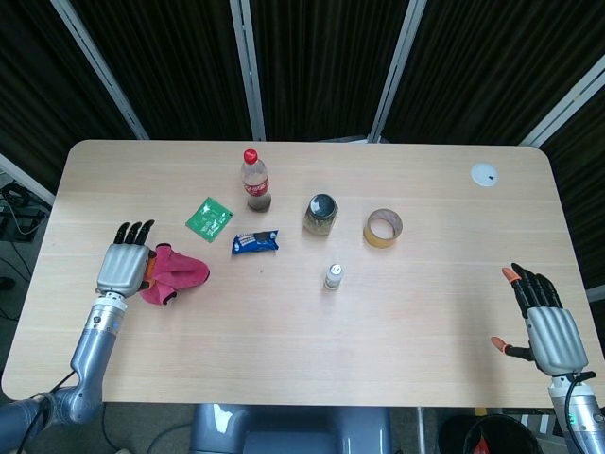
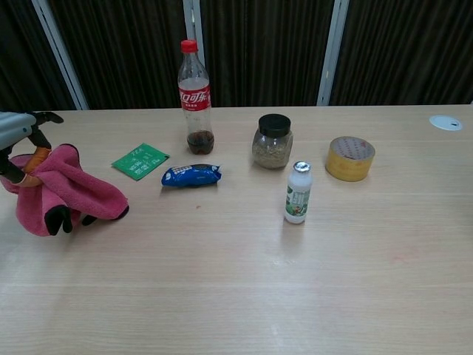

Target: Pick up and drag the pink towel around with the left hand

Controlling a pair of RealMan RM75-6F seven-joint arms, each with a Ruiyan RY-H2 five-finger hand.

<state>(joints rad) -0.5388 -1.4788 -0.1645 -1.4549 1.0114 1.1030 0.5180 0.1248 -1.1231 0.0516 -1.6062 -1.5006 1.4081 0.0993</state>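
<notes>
Left hand [image 1: 123, 268] is sitting at the table's left edge with fingers spread, crumpled pink cloth towel [image 1: 172, 271] still pinched between its thumb and index finger. Drag seems finishing; next move likely is letting go. Right hand [image 1: 546, 322] is idling open, far right.

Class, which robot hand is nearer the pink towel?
Left. The left robot hand sits right against the pink towel at the table's left side; the right robot hand is far across, by the right edge.

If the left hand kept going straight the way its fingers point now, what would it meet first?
The left hand points its fingers toward the far edge of the table. In the head view that line looks free; the green packet and pink towel lie off to its right. Depth is uncertain.
</notes>
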